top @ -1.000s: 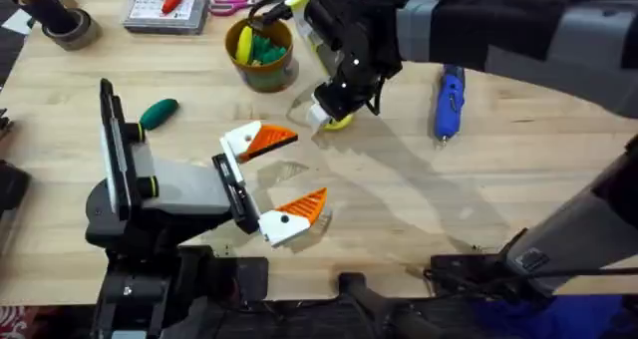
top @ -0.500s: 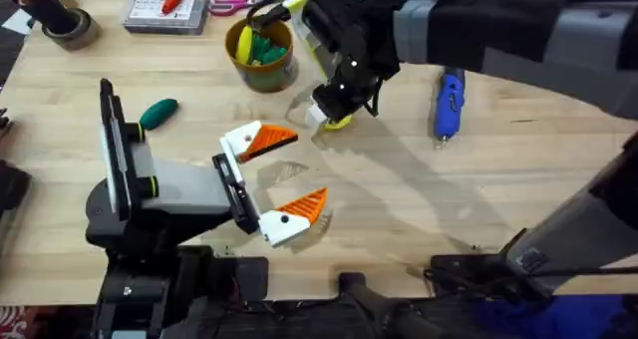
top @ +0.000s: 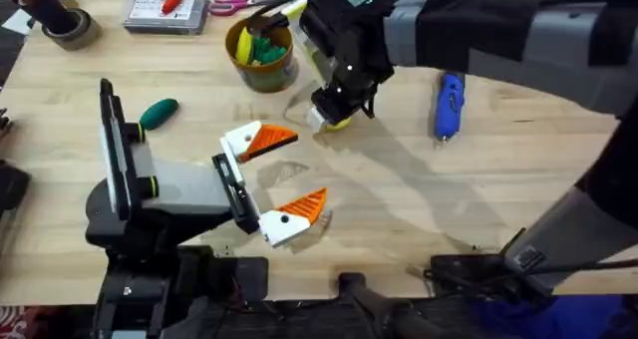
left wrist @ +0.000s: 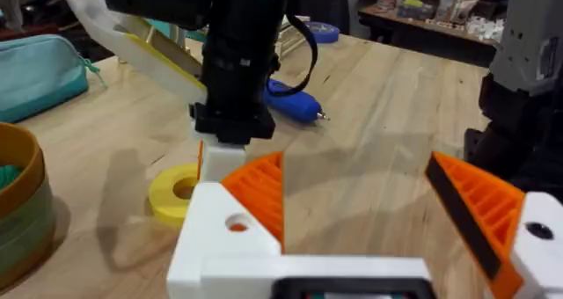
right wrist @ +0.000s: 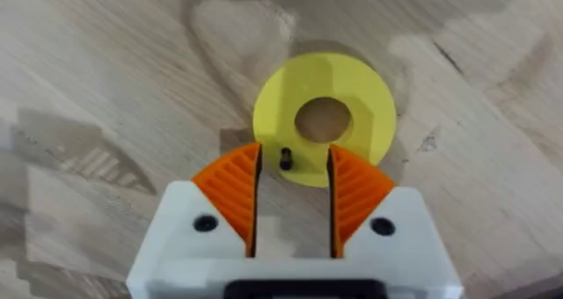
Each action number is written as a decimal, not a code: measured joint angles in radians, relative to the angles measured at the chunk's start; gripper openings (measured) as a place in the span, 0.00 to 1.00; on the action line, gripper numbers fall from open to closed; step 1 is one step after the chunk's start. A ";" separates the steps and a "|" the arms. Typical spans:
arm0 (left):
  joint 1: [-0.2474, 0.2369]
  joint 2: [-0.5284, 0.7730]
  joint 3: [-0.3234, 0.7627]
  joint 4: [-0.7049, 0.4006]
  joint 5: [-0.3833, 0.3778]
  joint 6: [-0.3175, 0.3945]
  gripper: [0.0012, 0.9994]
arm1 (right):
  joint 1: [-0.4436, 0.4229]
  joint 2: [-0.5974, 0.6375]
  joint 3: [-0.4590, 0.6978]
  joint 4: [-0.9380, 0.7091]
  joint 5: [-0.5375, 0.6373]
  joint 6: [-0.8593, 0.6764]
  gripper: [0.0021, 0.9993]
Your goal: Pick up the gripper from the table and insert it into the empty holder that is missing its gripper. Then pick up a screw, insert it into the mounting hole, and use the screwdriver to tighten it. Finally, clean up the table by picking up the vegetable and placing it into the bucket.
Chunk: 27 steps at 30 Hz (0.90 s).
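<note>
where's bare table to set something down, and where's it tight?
Free: the wide stretch of table between the left gripper and the screwdriver; also the strip left of the vegetable. Tight: around the bucket, where the right gripper hangs over the yellow ring.

Left claw (left wrist: 356, 215): white mounts with orange ribbed tips, spread wide apart. Just beyond it, the right arm's dark claw (left wrist: 230, 127) points down over the tabletop (left wrist: 387, 114). Yellow flat ring (left wrist: 176, 192) lies beside that claw. Blue screwdriver (left wrist: 288, 103) lies behind the claw. Bucket (left wrist: 19, 213) and teal container (left wrist: 40, 69) stand out past the ring.
</note>
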 joint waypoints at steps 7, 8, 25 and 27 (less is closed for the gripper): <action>0.000 0.000 0.000 0.000 0.000 0.000 0.99 | 0.003 0.000 0.000 0.001 -0.002 0.001 0.33; 0.000 0.000 0.000 0.000 0.000 0.000 0.99 | 0.004 0.000 0.000 0.001 -0.002 0.001 0.32; 0.000 0.000 0.000 0.000 0.000 0.000 0.99 | 0.006 0.000 0.000 0.002 -0.005 0.001 0.01; 0.000 0.000 0.000 0.000 0.000 0.000 0.99 | 0.006 0.000 0.000 0.001 -0.005 0.001 0.01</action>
